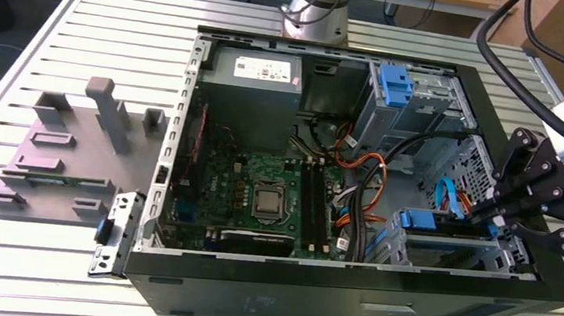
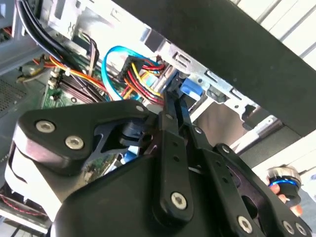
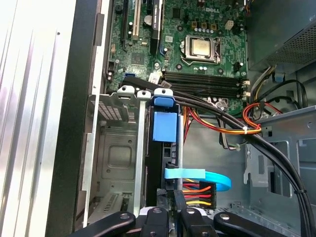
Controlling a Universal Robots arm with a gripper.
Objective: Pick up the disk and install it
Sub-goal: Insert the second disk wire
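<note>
Bench: a bench [image 1: 39,274] made of silver slats holds everything.
Grey block: a grey block [image 1: 62,158] with pegs and slots lies on the bench at the exterior view's left, just beside the computer.
Computer: a black computer case [image 1: 350,307] lies on its side with the cover off.
Green board: the green board [image 1: 257,195] sits flat in the middle of the case.
Grey box: a grey box [image 1: 254,72] with a white sticker sits at the far end of the case.
Blue latch: a blue latch [image 1: 395,83] is fixed on the far metal cage.
Disk: the disk [image 1: 428,220] stands on its edge in the near metal cage, at the exterior view's right. Its blue frame shows in the first wrist view [image 3: 164,126].
Wires: red, yellow and orange wires [image 3: 197,190] and a flat light blue cable [image 3: 197,175] lie just beside the disk.
Gripper: the black gripper [image 1: 470,219] reaches into the case from the exterior view's right. It also shows in the second wrist view [image 2: 173,96].
Fingers: the fingers [image 3: 161,193] are close together, almost touching. Their tips are right at the end of the disk. I cannot tell if they pinch it.
</note>
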